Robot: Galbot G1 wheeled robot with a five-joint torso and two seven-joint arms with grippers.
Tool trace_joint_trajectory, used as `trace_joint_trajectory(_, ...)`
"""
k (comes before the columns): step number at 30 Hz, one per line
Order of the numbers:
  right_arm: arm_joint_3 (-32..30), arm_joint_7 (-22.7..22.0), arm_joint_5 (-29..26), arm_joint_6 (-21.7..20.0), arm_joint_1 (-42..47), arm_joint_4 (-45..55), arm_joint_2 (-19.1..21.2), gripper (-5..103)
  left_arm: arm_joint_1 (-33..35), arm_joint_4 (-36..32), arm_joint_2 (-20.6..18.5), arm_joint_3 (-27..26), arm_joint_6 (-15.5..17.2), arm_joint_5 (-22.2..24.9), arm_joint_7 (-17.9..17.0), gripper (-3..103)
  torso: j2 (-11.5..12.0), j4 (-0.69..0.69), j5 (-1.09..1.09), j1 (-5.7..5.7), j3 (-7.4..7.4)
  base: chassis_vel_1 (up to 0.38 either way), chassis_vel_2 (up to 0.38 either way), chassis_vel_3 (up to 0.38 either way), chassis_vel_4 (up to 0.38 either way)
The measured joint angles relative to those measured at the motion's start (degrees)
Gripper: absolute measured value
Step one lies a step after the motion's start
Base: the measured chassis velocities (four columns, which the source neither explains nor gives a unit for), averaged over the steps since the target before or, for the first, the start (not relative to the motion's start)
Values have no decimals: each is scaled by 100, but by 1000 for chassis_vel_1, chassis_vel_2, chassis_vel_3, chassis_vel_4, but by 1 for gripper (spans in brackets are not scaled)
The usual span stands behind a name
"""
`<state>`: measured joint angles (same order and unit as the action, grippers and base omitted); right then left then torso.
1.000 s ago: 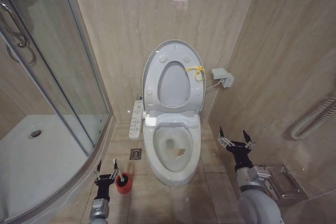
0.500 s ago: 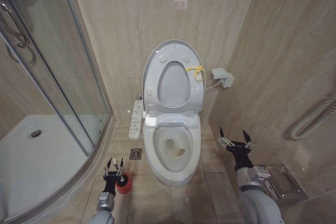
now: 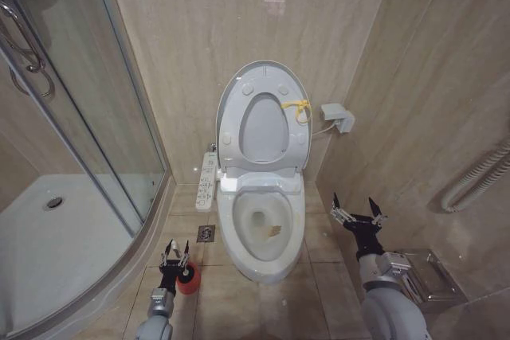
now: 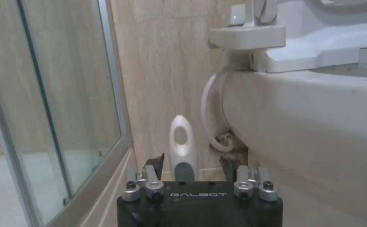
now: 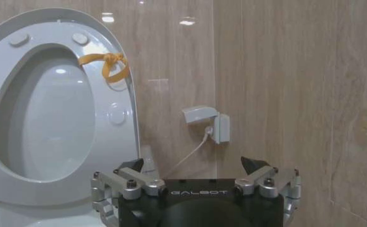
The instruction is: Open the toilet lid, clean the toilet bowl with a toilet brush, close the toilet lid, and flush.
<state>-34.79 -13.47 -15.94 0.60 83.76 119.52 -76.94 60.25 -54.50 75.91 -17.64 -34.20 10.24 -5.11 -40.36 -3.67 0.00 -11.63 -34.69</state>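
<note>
Toilet lid [image 3: 263, 121] stands raised against the back wall, with the ring seat [image 3: 262, 129] up against it and a yellow tie [image 3: 298, 109] at one edge. In the right wrist view the lid [image 5: 57, 99] shows its round bumpers and the yellow tie [image 5: 108, 66] knotted on the rim.

Toilet bowl [image 3: 263, 224] sits open on the tiled floor [image 3: 255, 308], bottom stained yellowish. A white button panel [image 3: 205, 182] runs along its left side. A small floor drain [image 3: 205, 233] lies just beside the bowl's left flank.

Left gripper [image 3: 174, 257] is low near the floor, left of the bowl, at the red cup holder [image 3: 189, 279]. In the left wrist view the left gripper [image 4: 193, 166] has its fingers apart on either side of the pale looped handle of the toilet brush [image 4: 180, 144], which stands upright between them. Cannot tell whether the fingers touch the handle. The bowl's outer wall [image 4: 310, 123] fills the space beside it, and the glass shower door [image 3: 88, 109] stands on the other side.

Right gripper [image 3: 356, 214] hovers to the right of the bowl, fingers spread wide, holding nothing. A white wall box [image 3: 338, 116] with a cord is mounted behind it on the wall.
</note>
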Motion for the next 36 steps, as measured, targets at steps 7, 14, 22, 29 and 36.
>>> trace_joint_trajectory(7, 0, 0, 0, 0, 0, 0, 0, 100, -72, 166, 29, 1, -37, 8, 91, 63, 0, 0, 0, 0, 0, 0, 0, 0, 0)
trace_joint_trajectory(14, 0, 0, 0, 0, 0, 0, 0, 100, -99, 333, 52, -49, -101, -19, 162, 68, 0, 0, 0, 0, 0, 0, 0, 0, 0)
trace_joint_trajectory(22, 0, 0, 0, 0, 0, 0, 0, 100, -201, 457, 27, -97, -208, -30, 228, 49, 0, -1, 0, 0, 0, 0, 0, 0, 0)
trace_joint_trajectory(29, 0, 0, 0, 0, 0, 0, 0, 100, -218, 473, 23, -102, -289, -29, 274, 24, 0, -1, 0, 0, 0, 0, 0, 0, 0)
trace_joint_trajectory(36, 0, 0, 0, 0, 0, 0, 0, 100, -101, 386, 23, -115, -373, -31, 276, 24, 0, 0, 0, 0, 0, 0, 0, 0, 0)
